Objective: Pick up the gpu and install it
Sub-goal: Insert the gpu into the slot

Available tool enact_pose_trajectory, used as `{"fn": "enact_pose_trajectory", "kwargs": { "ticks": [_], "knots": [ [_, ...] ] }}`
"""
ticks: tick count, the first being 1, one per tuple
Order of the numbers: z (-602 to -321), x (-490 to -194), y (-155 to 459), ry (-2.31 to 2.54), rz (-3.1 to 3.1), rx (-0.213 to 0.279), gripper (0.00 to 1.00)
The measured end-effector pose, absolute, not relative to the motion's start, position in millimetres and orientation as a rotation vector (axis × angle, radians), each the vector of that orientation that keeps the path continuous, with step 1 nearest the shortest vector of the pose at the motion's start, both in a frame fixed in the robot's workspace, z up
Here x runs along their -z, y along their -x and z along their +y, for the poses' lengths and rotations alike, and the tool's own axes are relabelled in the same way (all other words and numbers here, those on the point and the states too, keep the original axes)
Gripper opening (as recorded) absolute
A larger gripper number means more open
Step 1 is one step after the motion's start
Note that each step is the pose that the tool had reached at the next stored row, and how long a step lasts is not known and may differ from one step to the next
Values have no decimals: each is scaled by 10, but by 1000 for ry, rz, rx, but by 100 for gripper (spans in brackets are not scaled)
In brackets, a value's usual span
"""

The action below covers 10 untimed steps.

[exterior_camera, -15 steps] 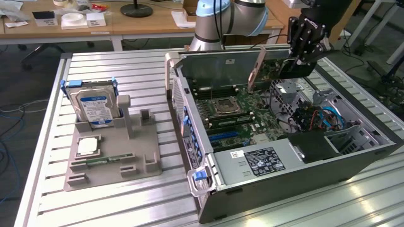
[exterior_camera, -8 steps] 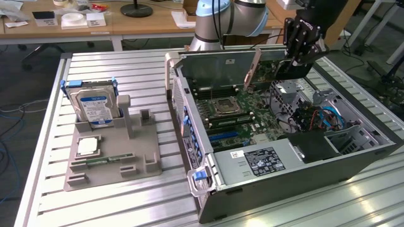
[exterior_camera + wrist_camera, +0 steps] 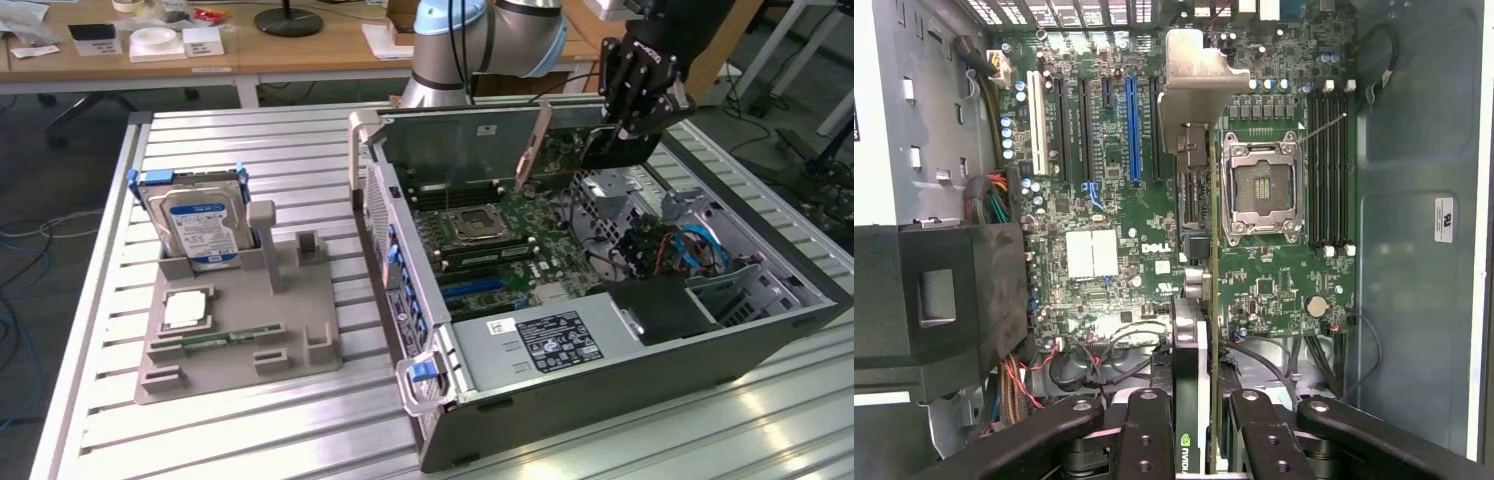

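We see the fingers (image 3: 1144, 440) closed narrowly on the gpu (image 3: 1210, 300), holding it edge-down over the open computer case (image 3: 641, 350), near the desk's (image 3: 267, 150) far edge. We judge it hangs upright so that its connector edge faces the motherboard (image 3: 1114, 200) slots. The arm (image 3: 461, 40) reaches in from that far edge, wrist pointing straight down.

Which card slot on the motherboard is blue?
The long slot with black slots on either side, between the white slot and the CPU socket; no other is blue.
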<state>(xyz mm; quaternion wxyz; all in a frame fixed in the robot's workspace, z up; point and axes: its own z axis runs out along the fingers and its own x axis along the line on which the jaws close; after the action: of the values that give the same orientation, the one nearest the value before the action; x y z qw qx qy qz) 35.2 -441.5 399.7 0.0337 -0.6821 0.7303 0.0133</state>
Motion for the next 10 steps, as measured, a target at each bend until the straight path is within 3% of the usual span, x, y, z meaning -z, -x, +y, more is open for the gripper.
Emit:
{"fn": "enact_pose_trajectory", "kwargs": {
  "ticks": [10],
  "knots": [
    [-4415, -3985, -287, 2098, 2247, -41, 27]
  ]
}}
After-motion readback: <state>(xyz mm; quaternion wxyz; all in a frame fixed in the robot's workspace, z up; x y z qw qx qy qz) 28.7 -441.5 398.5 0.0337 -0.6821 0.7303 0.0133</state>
